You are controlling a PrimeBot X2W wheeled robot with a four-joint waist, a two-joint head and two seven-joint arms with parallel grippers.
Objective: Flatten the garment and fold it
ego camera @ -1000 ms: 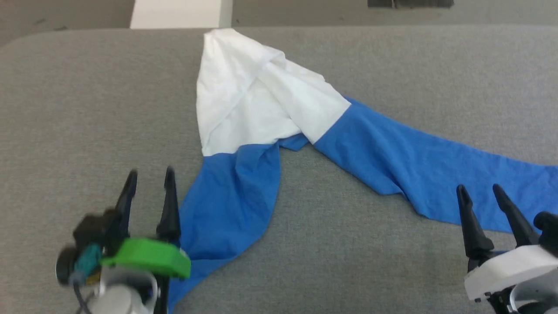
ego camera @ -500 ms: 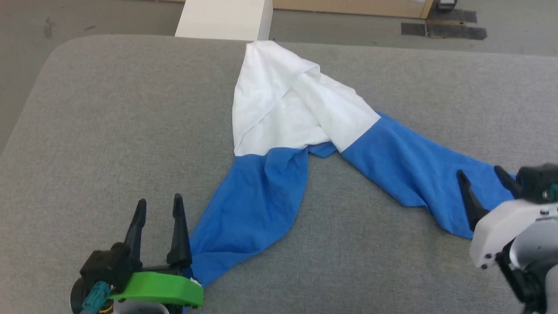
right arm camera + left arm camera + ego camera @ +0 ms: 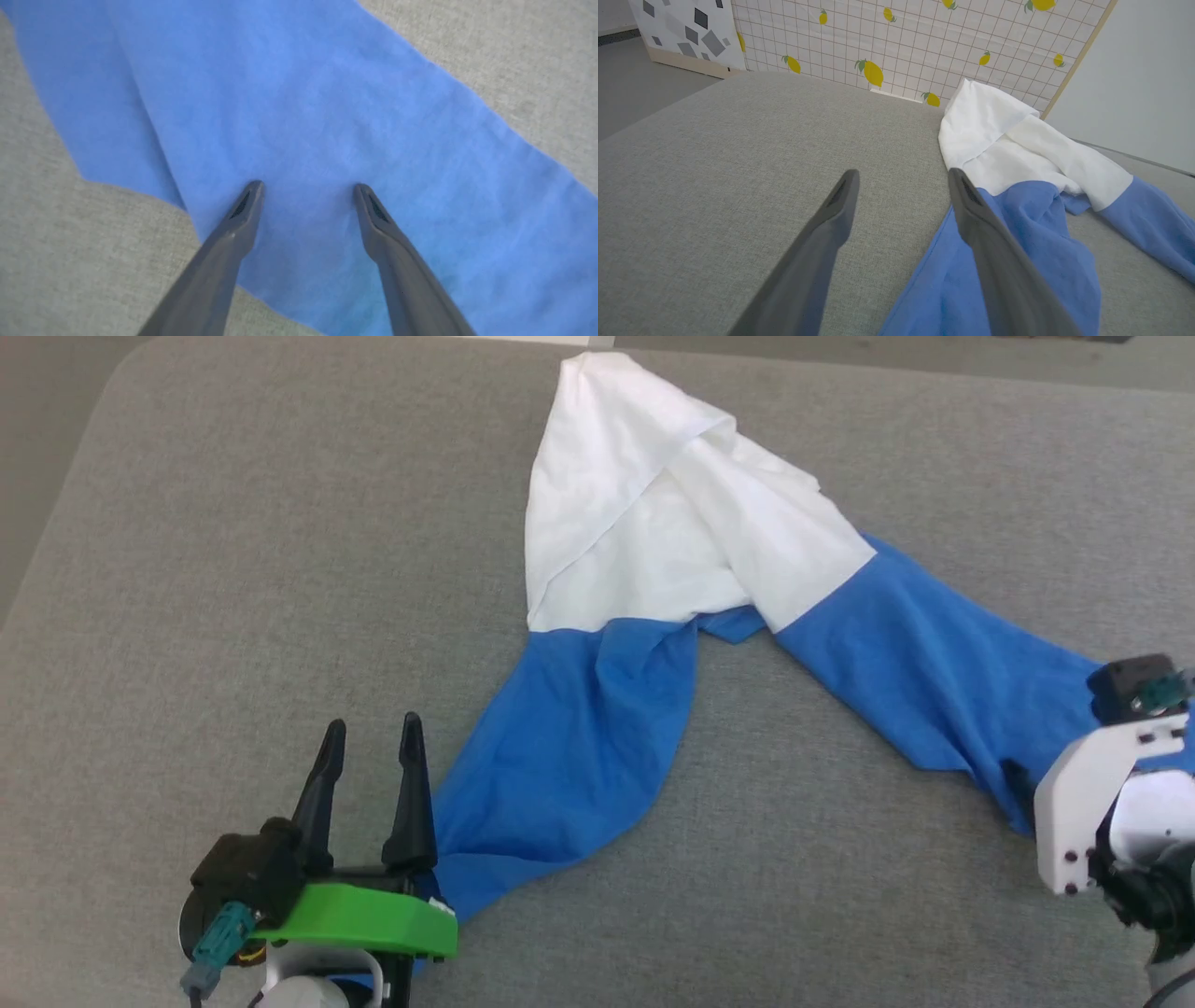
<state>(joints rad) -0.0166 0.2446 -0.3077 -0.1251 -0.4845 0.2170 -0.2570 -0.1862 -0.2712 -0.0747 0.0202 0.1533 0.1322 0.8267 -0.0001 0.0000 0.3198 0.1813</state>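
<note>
The garment (image 3: 653,523) lies on the grey table, its white body bunched at the far middle and the two blue sleeves spread towards me like an upside-down V. My left gripper (image 3: 371,739) stands open just left of the left sleeve's (image 3: 569,747) end. In the left wrist view its (image 3: 902,175) right finger overlaps that sleeve's (image 3: 1017,261) edge. My right gripper (image 3: 308,186) is open and points down at the right sleeve (image 3: 327,107), fingertips close over the blue cloth. In the head view its white wrist (image 3: 1088,812) covers the sleeve's (image 3: 934,663) outer end.
The padded grey table (image 3: 233,569) has a rounded far-left corner, with floor beyond. A lemon-patterned panel (image 3: 901,42) stands behind the table's far edge, beside a plain white wall (image 3: 1134,79).
The head camera has shifted, so the whole picture slid. My right gripper has tipped forward and down over the right sleeve. The left gripper stays open beside the left sleeve.
</note>
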